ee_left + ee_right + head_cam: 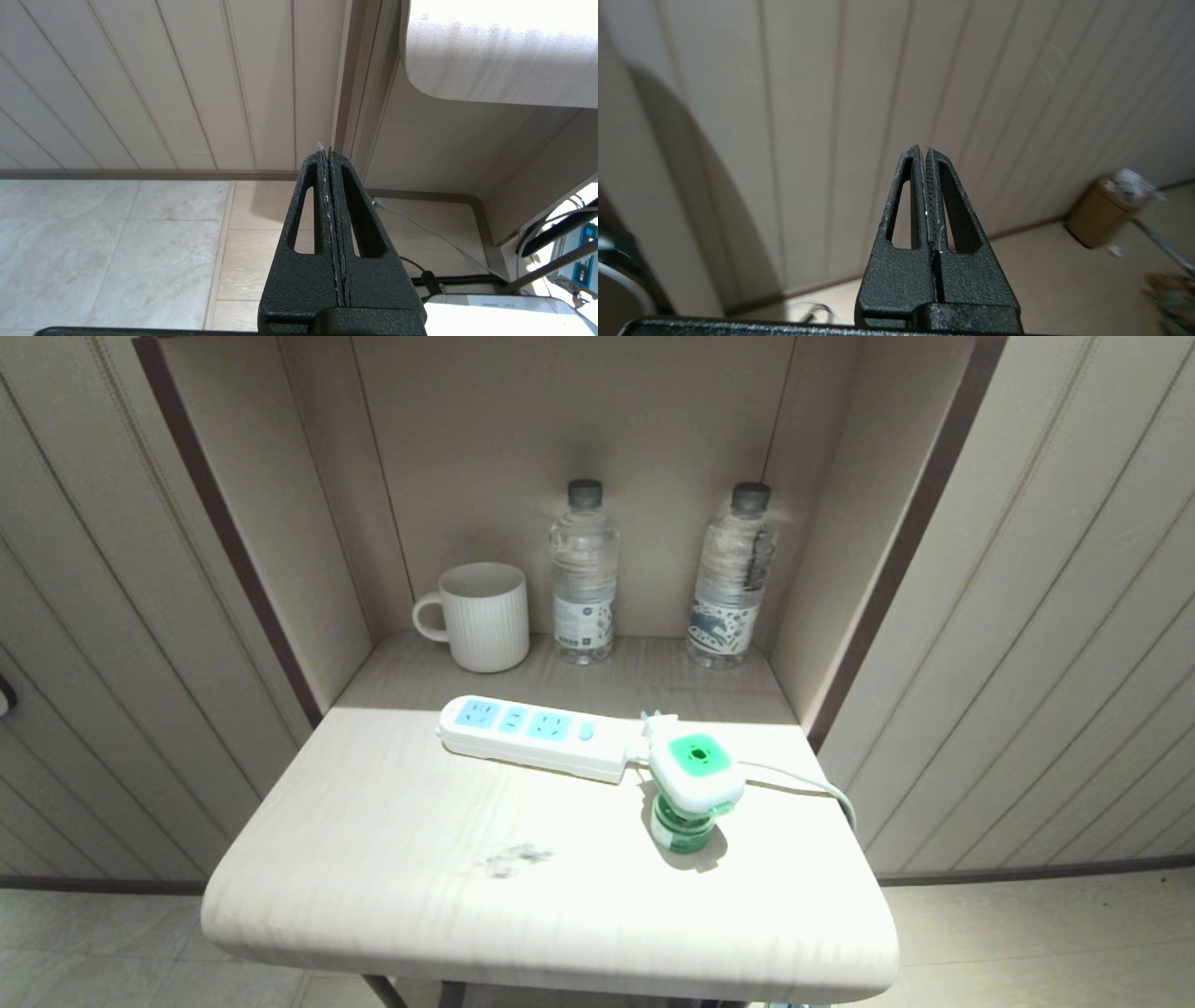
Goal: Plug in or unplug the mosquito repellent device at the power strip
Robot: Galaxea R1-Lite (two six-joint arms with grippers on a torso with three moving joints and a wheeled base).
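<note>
I see the power strip (534, 735) lying flat on the pale tabletop, long and white, with three light-blue socket faces and a small blue button (all sockets empty). The mosquito repellent device (695, 789) stands upright just beside its cable end, unplugged: white cap, green centre, green bottle beneath.

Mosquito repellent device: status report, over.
Both grippers shut, empty, off the table: left gripper, right gripper. Mosquito repellent device unplugged, beside power strip cable end. Sockets unobstructed.
</note>
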